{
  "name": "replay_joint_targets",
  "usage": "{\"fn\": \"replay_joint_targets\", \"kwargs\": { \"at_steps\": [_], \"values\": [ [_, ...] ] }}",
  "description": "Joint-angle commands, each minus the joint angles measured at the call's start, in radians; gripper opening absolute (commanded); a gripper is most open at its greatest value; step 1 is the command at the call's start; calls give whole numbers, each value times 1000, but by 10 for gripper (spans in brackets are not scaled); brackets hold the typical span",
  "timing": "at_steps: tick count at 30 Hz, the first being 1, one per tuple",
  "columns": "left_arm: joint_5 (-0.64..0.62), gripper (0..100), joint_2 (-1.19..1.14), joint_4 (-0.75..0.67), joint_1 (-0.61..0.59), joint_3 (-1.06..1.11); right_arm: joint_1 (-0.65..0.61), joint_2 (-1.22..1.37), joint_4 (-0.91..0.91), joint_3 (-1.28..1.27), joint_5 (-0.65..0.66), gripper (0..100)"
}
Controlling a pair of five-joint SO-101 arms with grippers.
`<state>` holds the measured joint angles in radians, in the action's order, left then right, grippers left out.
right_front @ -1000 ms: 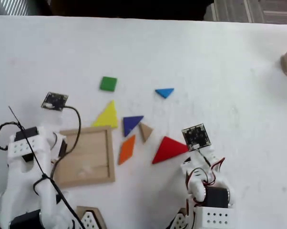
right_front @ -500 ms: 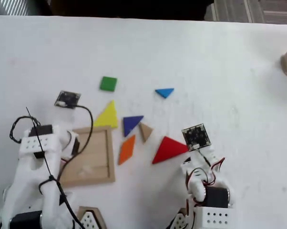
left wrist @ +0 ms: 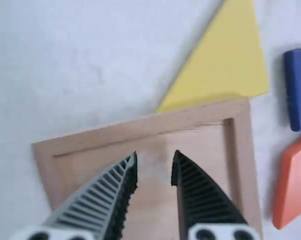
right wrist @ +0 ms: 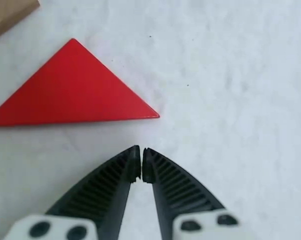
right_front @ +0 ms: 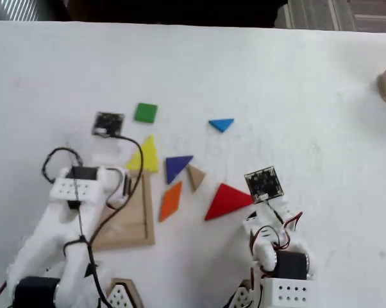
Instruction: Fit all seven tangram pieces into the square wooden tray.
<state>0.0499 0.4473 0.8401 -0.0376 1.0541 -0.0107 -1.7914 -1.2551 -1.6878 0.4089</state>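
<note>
The left tool (left wrist: 154, 167), slightly spread, hangs over the tray (left wrist: 140, 131), yellow triangle (left wrist: 225, 60) against its rim: thin, stiff, light, likely slick, so pinch across its edges. The right tool (right wrist: 141, 162) is pressed together.

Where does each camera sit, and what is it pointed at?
High view: fixed above the table, looking down on the left arm, right arm and tray.
Left wrist view: on the left wrist, looking past the left gripper at tray and yellow triangle.
Right wrist view: on the right wrist, past the right gripper at the red triangle.
Shared: high and left wrist views both show the tray.
</note>
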Motion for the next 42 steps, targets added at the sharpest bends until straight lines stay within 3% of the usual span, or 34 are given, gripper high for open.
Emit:
{"fn": "replay_joint_targets", "kwargs": {
  "at_steps": [1, 6, 11, 16, 26, 35, 42],
  "values": [
    [-34, 109, -113, -60, 50, -75, 8, -8, 16, -2, 3, 18],
    [-34, 49, -286, -87, 54, -167, 8, -8, 16, -2, 3, 18],
    [-32, 23, -335, -9, 61, -216, 8, -8, 16, -2, 3, 18],
    [-26, 23, -291, 55, 130, -167, 8, -8, 16, -2, 3, 18],
    [-25, 23, -18, 52, 312, 97, 8, -8, 16, -2, 3, 18],
    [-25, 23, 70, 95, 337, 164, 8, -8, 16, -2, 3, 18],
    [153, 23, 53, 147, 518, 167, 8, -8, 16, -2, 5, 18]
  ]
}}
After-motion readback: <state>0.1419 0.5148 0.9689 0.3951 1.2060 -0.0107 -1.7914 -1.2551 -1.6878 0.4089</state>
